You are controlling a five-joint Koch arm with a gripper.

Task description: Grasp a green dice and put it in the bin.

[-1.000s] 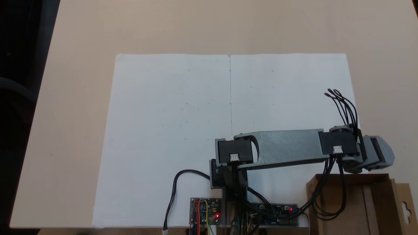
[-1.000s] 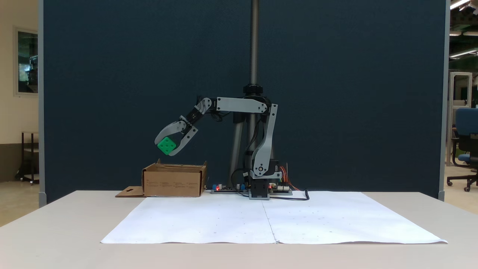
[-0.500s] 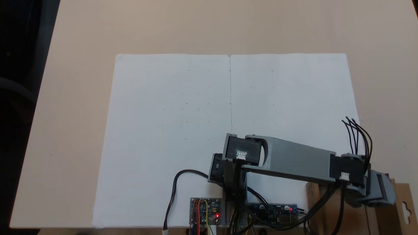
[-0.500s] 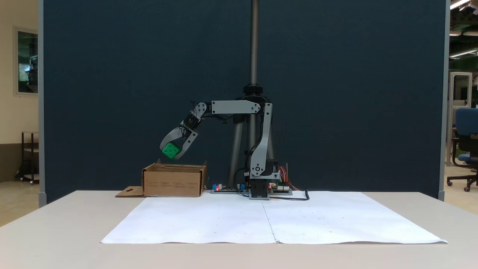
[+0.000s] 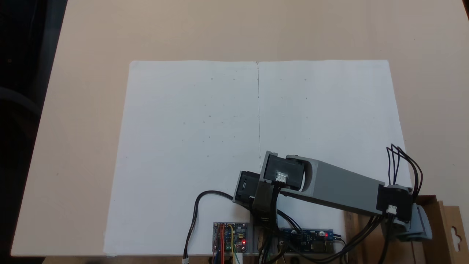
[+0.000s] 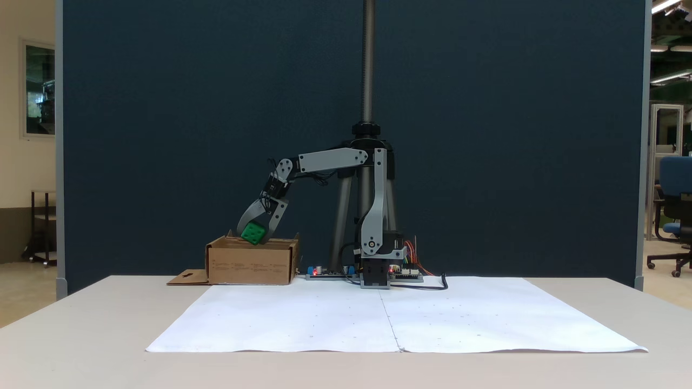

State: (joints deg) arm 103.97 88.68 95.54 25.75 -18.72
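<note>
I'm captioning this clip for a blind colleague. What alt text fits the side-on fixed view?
A grey robot arm's gripper holds a green dice at the top opening of a cardboard box. The box stands on a table beside white paper.

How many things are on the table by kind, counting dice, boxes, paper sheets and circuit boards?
Green dice, held in the gripper at the box rim: 1
Cardboard box: 1
White paper sheets, side by side: 2
Circuit boards by the arm's base: 2
Total: 6
</note>
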